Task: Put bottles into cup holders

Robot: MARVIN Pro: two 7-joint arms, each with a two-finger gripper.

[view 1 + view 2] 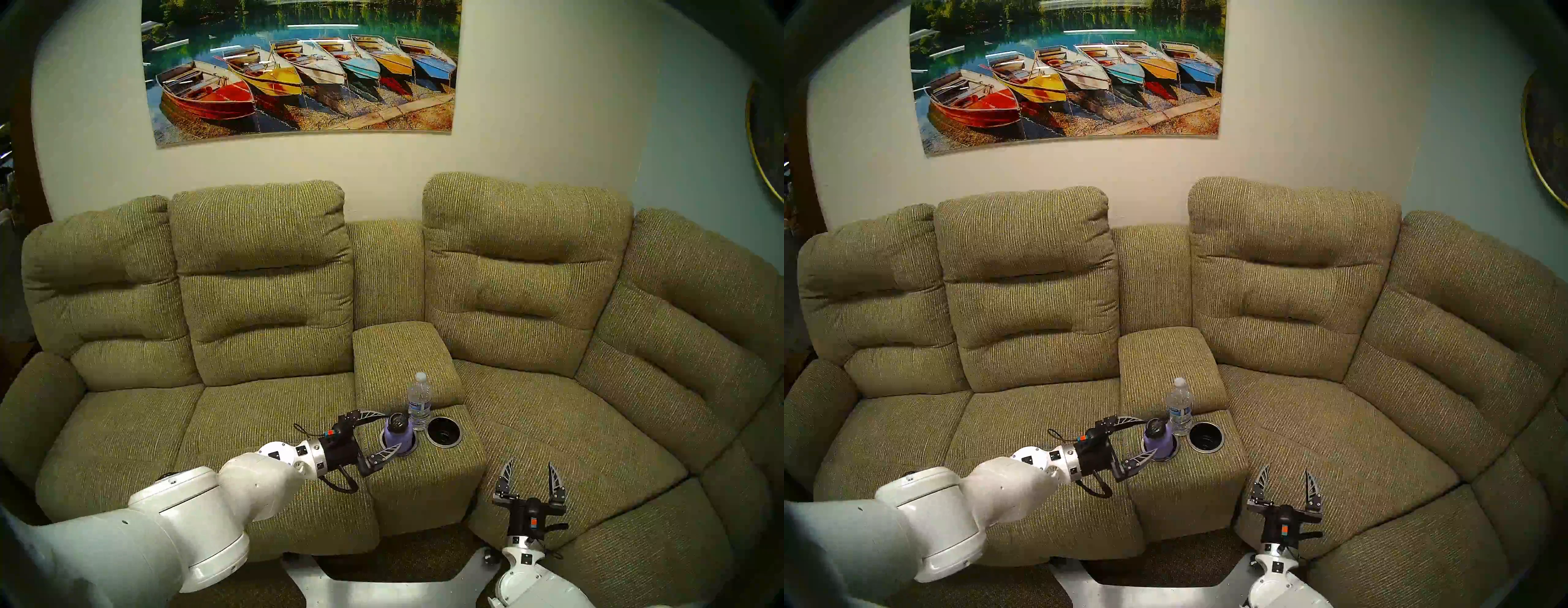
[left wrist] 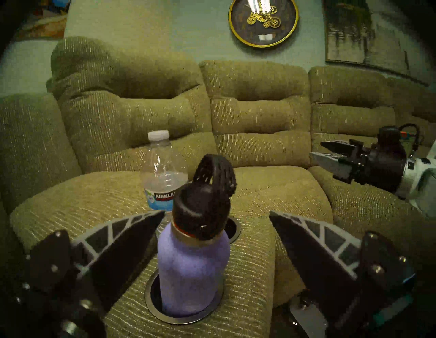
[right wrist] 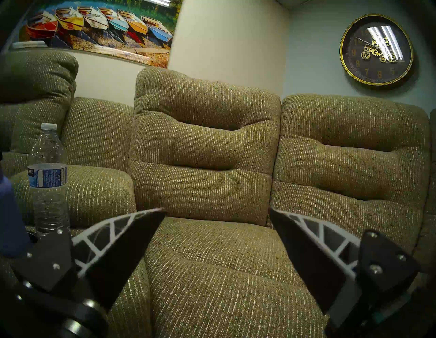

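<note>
The lavender flask (image 1: pixel 399 435) with its black loop cap stands upright in the left cup holder (image 2: pixel 151 299) of the sofa console. My left gripper (image 1: pixel 392 428) is open, one finger on each side of the flask (image 2: pixel 193 266), not clamped on it. The clear water bottle (image 1: pixel 419 401) stands upright on the console just behind the holders, outside both. The right cup holder (image 1: pixel 444 431) is empty. My right gripper (image 1: pixel 531 463) is open and empty, low over the seat to the right of the console.
The olive-green sofa (image 1: pixel 263 263) fills the view. A raised padded console armrest (image 1: pixel 399 352) sits right behind the bottle. A boat picture (image 1: pixel 301 68) and a round clock (image 3: pixel 376 49) hang on the walls. Seat cushions lie on both sides of the console.
</note>
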